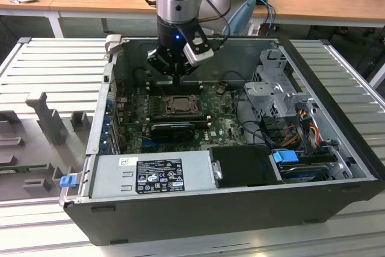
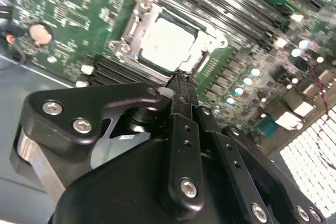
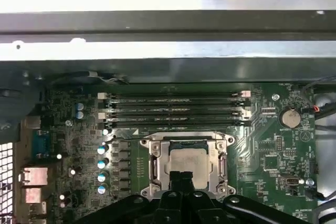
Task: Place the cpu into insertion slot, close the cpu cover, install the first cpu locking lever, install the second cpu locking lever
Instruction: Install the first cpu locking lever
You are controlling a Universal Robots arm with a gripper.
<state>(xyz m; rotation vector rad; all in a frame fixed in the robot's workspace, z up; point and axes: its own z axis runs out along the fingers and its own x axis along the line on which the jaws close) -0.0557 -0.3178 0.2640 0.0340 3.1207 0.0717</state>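
– Gripper [image 1: 174, 75] first: what are the fingers doing?

– Drawn narrow, the tips close together, and I see nothing held between them. It hangs low inside the computer case [image 1: 240, 209], with the tips in the air above the socket [image 3: 150, 187].

– And the chip?

– The chip [image 3: 190, 160] lies in the socket, pale face up. The cover [image 2: 137, 22] looks to be down around it, its window framing the chip, though I can't say whether it is pressed fully flat.

– So which step is this?

– My judgement: placing is done, and the work is at the cover or the first lever. I can't pick the levers out clearly, so I wouldn't say whether either is latched.

– What would a further move call for?

– A small, accurate push with closed fingers on thin metal at the socket's edge, keeping the force off the chip and the green board [image 3: 262, 145] around it.

– Do the views differ?

– Yes. The exterior view places the arm in the case, with the black card [image 1: 172, 129] just beside the socket. The first wrist view looks squarely at the socket and the memory sticks [image 3: 173, 106] beyond it. The second wrist view looks along the fingers and shows the tips hovering above the socket.
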